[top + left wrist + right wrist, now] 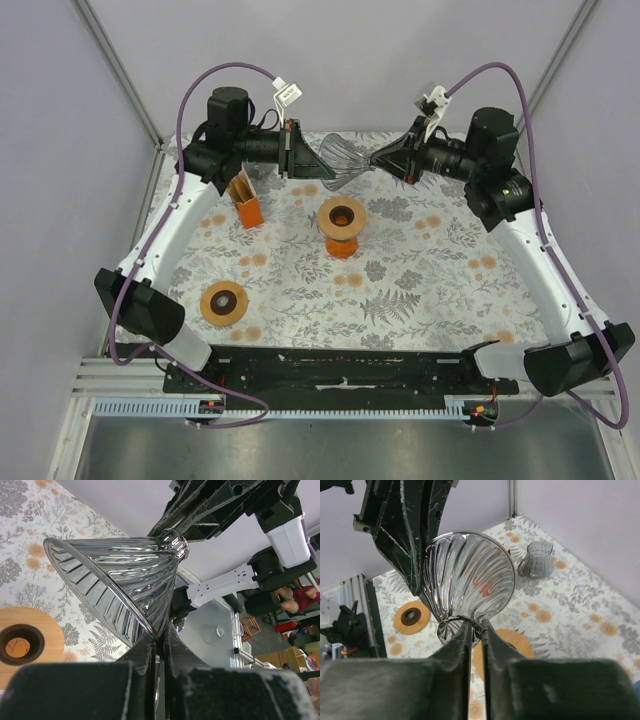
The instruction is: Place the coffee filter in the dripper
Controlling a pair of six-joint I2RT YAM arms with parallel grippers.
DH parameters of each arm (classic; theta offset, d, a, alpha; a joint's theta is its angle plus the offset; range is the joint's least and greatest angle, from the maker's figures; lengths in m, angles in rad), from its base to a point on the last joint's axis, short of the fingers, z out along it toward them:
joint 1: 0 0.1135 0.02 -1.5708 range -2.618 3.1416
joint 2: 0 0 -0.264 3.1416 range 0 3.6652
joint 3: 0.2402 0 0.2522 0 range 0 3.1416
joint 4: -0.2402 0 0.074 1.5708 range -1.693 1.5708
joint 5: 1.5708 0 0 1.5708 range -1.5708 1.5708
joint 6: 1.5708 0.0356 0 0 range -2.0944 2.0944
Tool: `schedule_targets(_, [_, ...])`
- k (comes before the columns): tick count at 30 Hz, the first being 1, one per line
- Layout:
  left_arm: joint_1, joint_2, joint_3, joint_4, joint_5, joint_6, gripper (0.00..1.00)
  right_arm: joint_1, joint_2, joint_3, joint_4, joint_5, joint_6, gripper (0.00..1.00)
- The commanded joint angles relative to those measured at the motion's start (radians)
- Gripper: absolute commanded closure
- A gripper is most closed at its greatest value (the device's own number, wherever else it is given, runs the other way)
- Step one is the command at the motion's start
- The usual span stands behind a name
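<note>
Hanging mid-air, clear ribbed glass dripper [340,163]: left tool [161,647] clamped on its rim, right tool [476,629] clamped on its narrow neck. Only top view shows brown paper coffee filters [241,187], in orange holder [249,212]. Right wrist view adds small glass pitcher [536,565]. Floral surface [420,290], grey walls [350,60].

left arm [165,225]: stretched to the far edge, wrist pointed right | left gripper [314,160]: clamped on glass dripper [345,160] rim | right arm [535,250]: stretched far, wrist pointed left | right gripper [376,160]: clamped on its neck
</note>
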Motion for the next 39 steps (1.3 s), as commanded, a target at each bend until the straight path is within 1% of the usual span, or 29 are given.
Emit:
schedule_targets(1, [-0.011,-0.015,0.018,-0.103,-0.047,0.139,0.98,0.014,0.004,-0.008,0.000,0.056,-0.039,0.65])
schedule_targets(2, [-0.014,-0.010,0.046,-0.181,-0.109,0.235,0.98,0.014,0.001,-0.008,-0.024,0.077,-0.039,0.56])
schedule_targets(3, [-0.014,-0.009,0.070,-0.258,-0.174,0.322,0.98,0.017,-0.004,-0.008,-0.043,0.100,-0.082,0.48])
schedule_targets(5, [-0.022,0.001,0.133,-0.393,-0.339,0.500,0.98,0.011,-0.016,-0.012,-0.078,0.153,-0.104,0.41])
schedule_targets(6, [-0.036,0.005,0.165,-0.447,-0.462,0.574,0.98,0.006,-0.024,-0.013,-0.089,0.173,-0.105,0.38])
schedule_targets(7, [-0.054,0.004,0.184,-0.496,-0.572,0.655,0.98,-0.003,-0.030,-0.013,-0.100,0.189,-0.101,0.36])
schedule_targets(9, [-0.097,-0.015,0.185,-0.535,-0.759,0.791,0.98,-0.020,-0.033,-0.005,-0.118,0.210,-0.081,0.33])
schedule_targets(11, [-0.158,-0.039,0.169,-0.568,-0.915,0.929,0.98,-0.031,-0.027,0.016,-0.147,0.222,-0.061,0.32])
schedule_targets(14, [-0.275,-0.055,0.167,-0.648,-1.128,1.093,0.98,-0.034,0.016,0.099,-0.228,0.242,-0.050,0.28])
schedule_targets(15, [-0.312,-0.059,0.164,-0.668,-1.194,1.142,0.98,-0.034,0.030,0.129,-0.262,0.242,-0.020,0.26])
schedule_targets(18, [-0.387,-0.076,0.126,-0.707,-1.350,1.265,0.98,-0.032,0.073,0.223,-0.319,0.213,0.020,0.24])
schedule_targets(22, [-0.467,-0.128,0.031,-0.707,-1.489,1.438,0.98,0.003,0.091,0.269,-0.334,0.226,0.056,0.25])
schedule_targets(25, [-0.554,-0.177,-0.038,-0.672,-1.582,1.550,0.98,0.046,0.125,0.310,-0.363,0.239,0.062,0.26])
schedule_targets(28, [-0.637,-0.234,-0.139,-0.575,-1.661,1.656,0.98,0.110,0.166,0.350,-0.411,0.266,0.045,0.25])
schedule_targets(31, [-0.695,-0.300,-0.274,-0.436,-1.713,1.763,0.98,0.175,0.209,0.376,-0.451,0.294,0.025,0.20])
schedule_targets(35, [-0.722,-0.372,-0.417,-0.290,-1.763,1.892,0.98,0.241,0.272,0.418,-0.509,0.326,0.004,0.19])
schedule_targets(39, [-0.723,-0.371,-0.433,-0.246,-1.790,1.906,0.98,0.279,0.320,0.429,-0.563,0.352,-0.021,0.22])
